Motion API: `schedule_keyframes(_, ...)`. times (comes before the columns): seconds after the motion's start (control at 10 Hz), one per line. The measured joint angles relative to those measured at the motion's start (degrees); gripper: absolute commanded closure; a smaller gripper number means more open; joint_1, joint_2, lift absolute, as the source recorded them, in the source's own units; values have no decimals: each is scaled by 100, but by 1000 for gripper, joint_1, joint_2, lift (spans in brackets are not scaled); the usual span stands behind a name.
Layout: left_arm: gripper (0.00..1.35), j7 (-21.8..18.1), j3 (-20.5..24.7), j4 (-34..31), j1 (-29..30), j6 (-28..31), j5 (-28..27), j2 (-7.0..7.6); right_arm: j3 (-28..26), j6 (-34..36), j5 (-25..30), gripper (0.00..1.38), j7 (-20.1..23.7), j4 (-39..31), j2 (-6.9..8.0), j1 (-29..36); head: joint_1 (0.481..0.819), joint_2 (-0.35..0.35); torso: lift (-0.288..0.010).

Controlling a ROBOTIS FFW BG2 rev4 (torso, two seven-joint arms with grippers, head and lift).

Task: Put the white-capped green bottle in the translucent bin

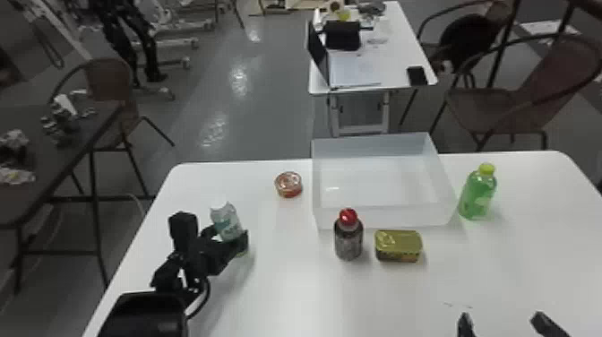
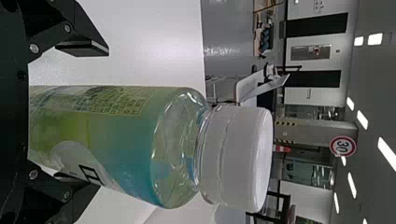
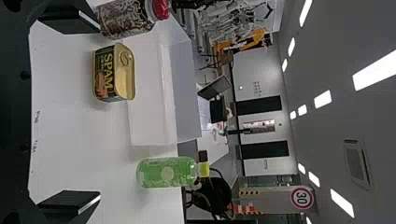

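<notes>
From where I stand, the left gripper (image 1: 227,235) is at the left side of the table (image 1: 291,295), its fingers open around the white-capped green bottle (image 2: 116,140), which stands between them. The wrist view shows a clear gap on one side and the other finger close by, so I'd centre the hand before closing, or the bottle may be nudged over. I'd squeeze the body evenly, gently enough not to dent the plastic, and leave the cap alone. Then straight up, upright, till the base is higher than the bin's walls. Going right, it should pass well over the small round tin (image 1: 289,184) and keep to the far side of the red-capped bottle (image 1: 348,239), which stands by the near wall of the translucent bin (image 1: 403,217) and could be knocked. Lower it inside, near the middle, and let go only once the base rests. The rectangular can (image 1: 397,246) and, right of the bin, the yellow-capped bottle (image 1: 478,193) need no touching. The right gripper (image 1: 504,320), fingers apart at the near right, can wait there.
</notes>
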Motion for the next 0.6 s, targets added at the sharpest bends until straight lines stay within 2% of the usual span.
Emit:
schedule_keyframes(0.1,898,49,35,5,7,-107,3,-35,-102,21,67,65,150,1,97,15,695,191,-28)
schedule_keyframes(0.3,900,54,90,-103,-16,-239,-105,-167,-224,37,135,65,262,-9,130,40,695,176,-28)
schedule_keyframes(0.4,901,69,54,-419,32,-89,-205,-219,-232,37,138,65,270,-11,132,41,695,164,-28)
schedule_keyframes(0.6,901,74,-144,-1652,228,653,-618,-319,-234,51,138,67,288,-1,133,44,695,133,-28)
